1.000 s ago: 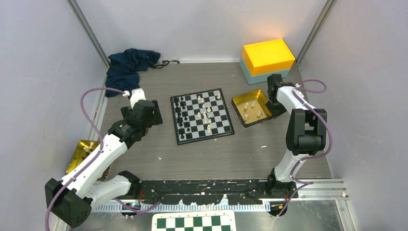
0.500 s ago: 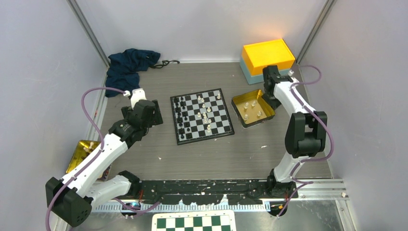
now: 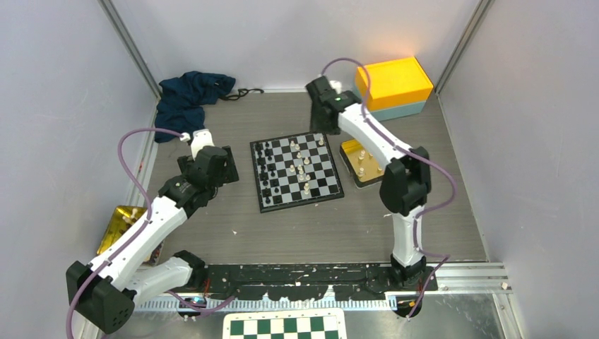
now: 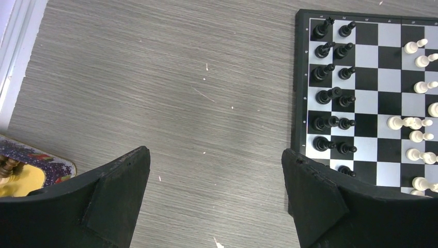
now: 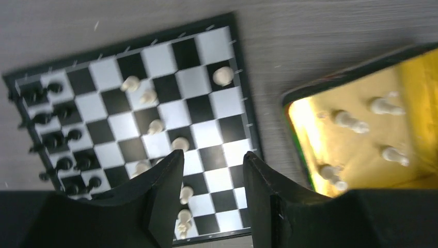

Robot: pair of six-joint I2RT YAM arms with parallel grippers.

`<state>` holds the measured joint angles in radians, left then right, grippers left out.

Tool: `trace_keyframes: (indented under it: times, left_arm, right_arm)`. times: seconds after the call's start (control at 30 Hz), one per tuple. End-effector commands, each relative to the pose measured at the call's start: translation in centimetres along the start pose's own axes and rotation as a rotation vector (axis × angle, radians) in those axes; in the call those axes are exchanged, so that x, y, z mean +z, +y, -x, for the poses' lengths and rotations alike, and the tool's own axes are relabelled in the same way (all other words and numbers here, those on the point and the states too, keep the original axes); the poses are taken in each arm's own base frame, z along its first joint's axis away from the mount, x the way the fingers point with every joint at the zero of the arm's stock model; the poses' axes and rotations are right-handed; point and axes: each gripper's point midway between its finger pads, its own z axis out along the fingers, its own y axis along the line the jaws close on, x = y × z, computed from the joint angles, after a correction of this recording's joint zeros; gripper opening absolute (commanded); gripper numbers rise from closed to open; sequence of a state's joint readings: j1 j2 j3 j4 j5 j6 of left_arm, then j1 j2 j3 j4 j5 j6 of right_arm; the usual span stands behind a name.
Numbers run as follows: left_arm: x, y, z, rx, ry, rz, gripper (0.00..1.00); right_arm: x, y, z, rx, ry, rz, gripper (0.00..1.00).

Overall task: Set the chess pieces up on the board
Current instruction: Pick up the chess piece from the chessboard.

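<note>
The left gripper point(image 4: 216, 155) hangs spread and empty, the board point(image 3: 302, 203) and its black pieces point(image 4: 330, 95) just right of it. The right gripper point(image 5: 213, 155) has swung off the gold tin point(image 5: 361, 155) to over the board's far edge, jaws apart and bare, so white pieces point(image 5: 351, 123) beside it in the tin probably still need fetching. Grey wood-grain tabletop point(image 4: 155, 77), lilac walls point(image 3: 63, 85), blue cloth point(image 3: 189, 95) far left, yellow box point(image 3: 393, 81) far right.

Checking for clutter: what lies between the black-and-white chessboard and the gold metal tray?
Only a bare strip of grey wood-grain table separates the black-and-white chessboard from the gold metal tray; the right wrist view shows it.
</note>
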<state>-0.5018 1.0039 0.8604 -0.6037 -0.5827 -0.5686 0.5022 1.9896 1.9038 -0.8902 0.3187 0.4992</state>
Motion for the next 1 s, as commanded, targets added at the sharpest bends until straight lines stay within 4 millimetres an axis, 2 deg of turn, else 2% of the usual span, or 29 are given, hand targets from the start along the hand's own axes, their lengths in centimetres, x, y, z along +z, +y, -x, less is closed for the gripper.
trace_keyframes:
  times: [0.0, 0.17, 0.33, 0.83, 0.97]
  left_arm:
    - [-1.0, 0.4, 2.3, -0.056, -0.075, 0.002, 0.97]
    - [-1.2, 0.6, 2.2, -0.052, -0.074, 0.002, 0.97]
    - [-1.2, 0.6, 2.2, -0.048, -0.075, 0.000, 0.97]
    - [-1.0, 0.4, 2.1, -0.042, -0.072, -0.007, 0.97]
    - [-1.0, 0.4, 2.0, -0.041, -0.071, -0.005, 0.97]
  right_arm:
    - [-1.2, 4.5, -2.2, -0.208, 0.076, 0.125, 0.52]
    - [-1.6, 7.7, -5.2, -0.328, 0.130, 0.173, 0.53]
    - [-1.6, 9.1, -7.6, -0.386, 0.163, 0.199, 0.53]
    - [-0.2, 10.7, -11.3, -0.458, 0.246, 0.238, 0.51]
    - [0.4, 11.1, -11.5, -0.466, 0.247, 0.248, 0.51]
